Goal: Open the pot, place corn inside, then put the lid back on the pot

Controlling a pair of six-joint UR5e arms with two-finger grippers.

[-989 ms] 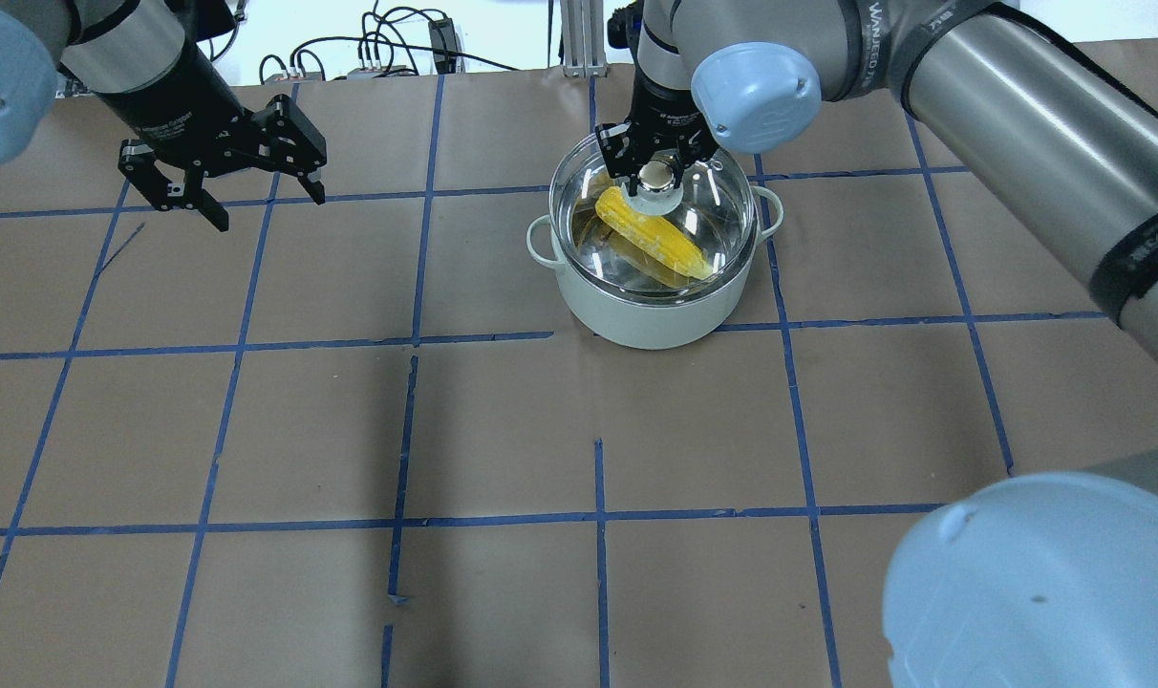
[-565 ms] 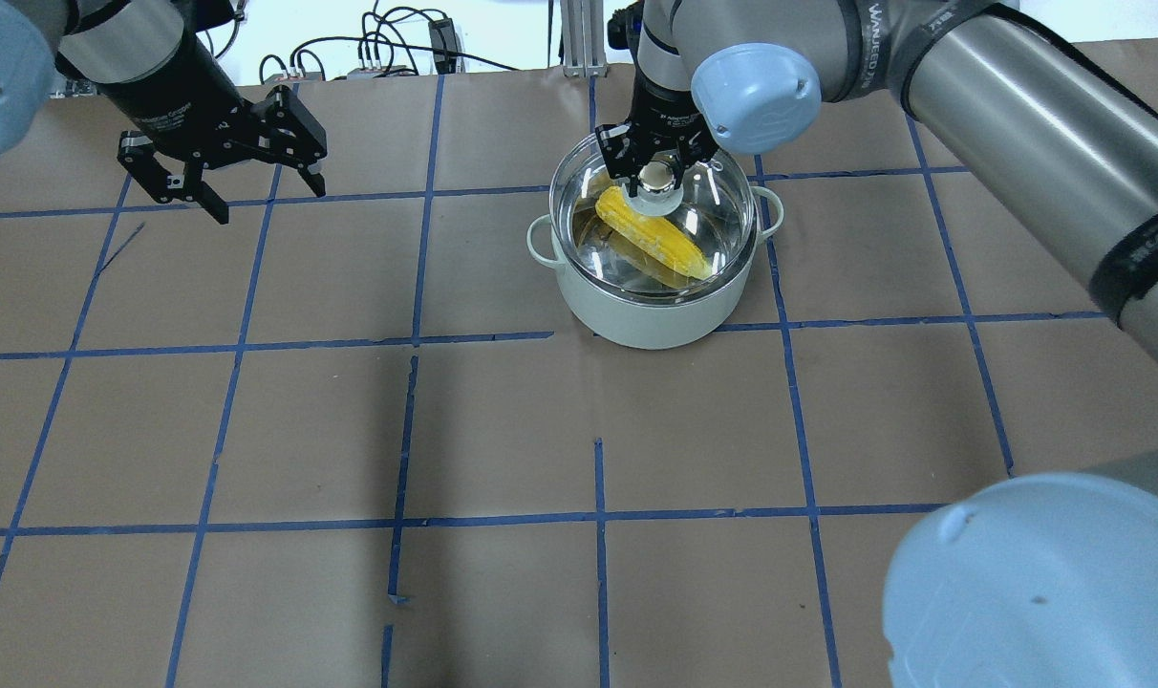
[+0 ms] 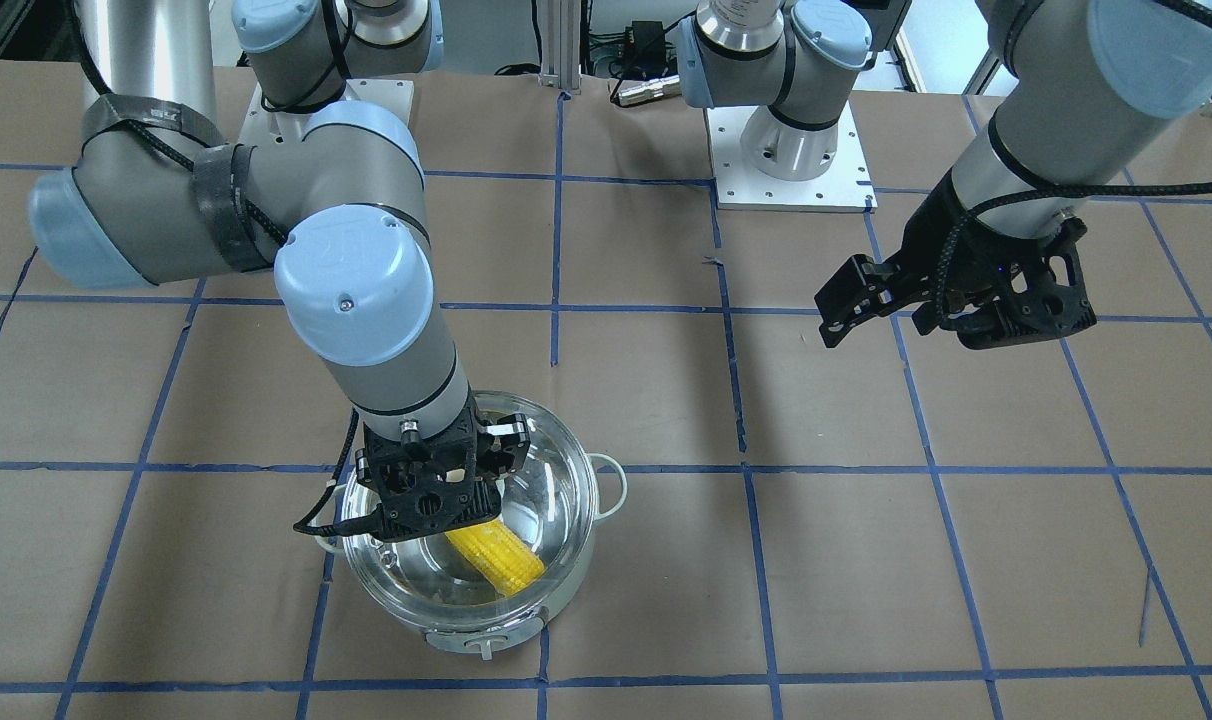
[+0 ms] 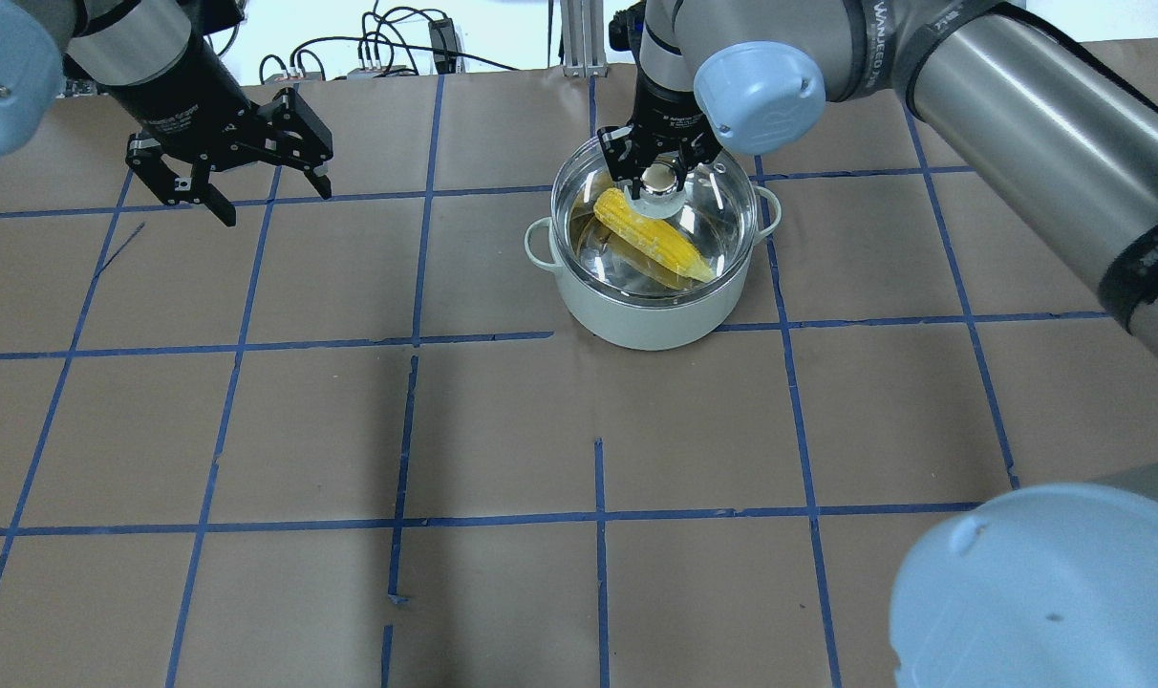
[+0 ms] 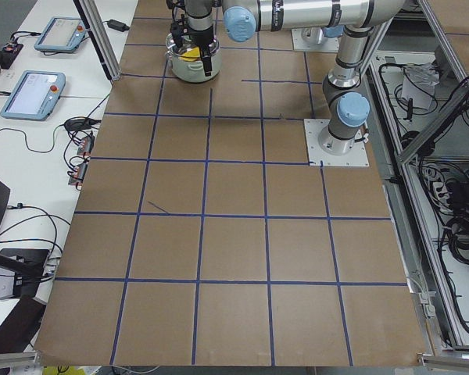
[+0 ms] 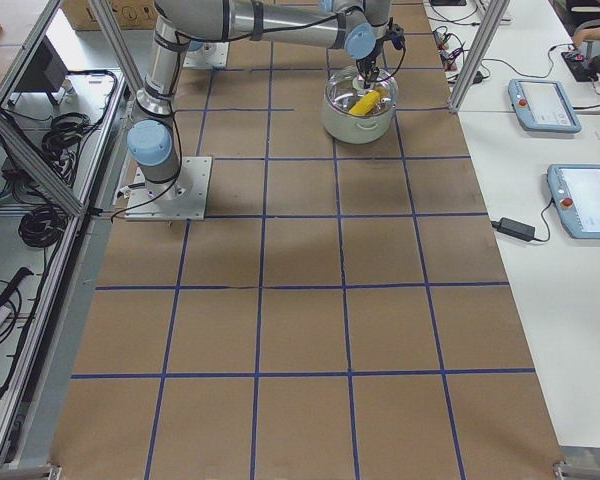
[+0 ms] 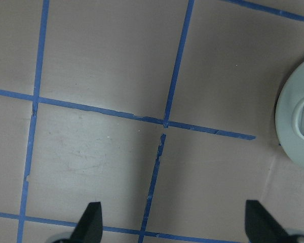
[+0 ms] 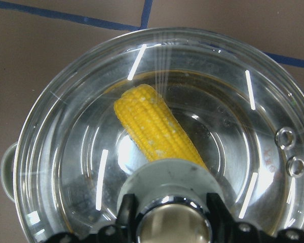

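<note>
Brown paper crossed by blue tape lines [image 4: 694, 516] covers the tabletop [image 4: 503, 430]. The pale mint-white pot [image 4: 646, 323] stands on it in the far half, a little to the robot's right of the middle. Inside, the yellow corn [image 4: 655, 241] lies slantwise across the shiny steel bottom. It shows plainly through the clear glass lid [image 4: 718, 215]. The lid covers the pot's mouth, its rim lined up with the pot's rim; whether it is fully seated I cannot tell.

The right pincer [image 4: 657, 180] comes down onto the lid's centre. Its two fingers are closed on the metallic knob [image 8: 175, 225], one on each side, as the right wrist view shows close up. The knob sits on a white disc base, and part of the corn is hidden under it in that view.

The left pincer [image 4: 275, 206] hangs almost straight down above the tabletop on the robot's left, well apart from the pot. Its fingers [image 7: 91, 225] are spread wide with nothing between them. Its wrist view looks down on paper and tape, with a pale rounded part of the pot at the right edge. Black cables [image 4: 397, 38] lie beyond the far edge of the tabletop.
</note>
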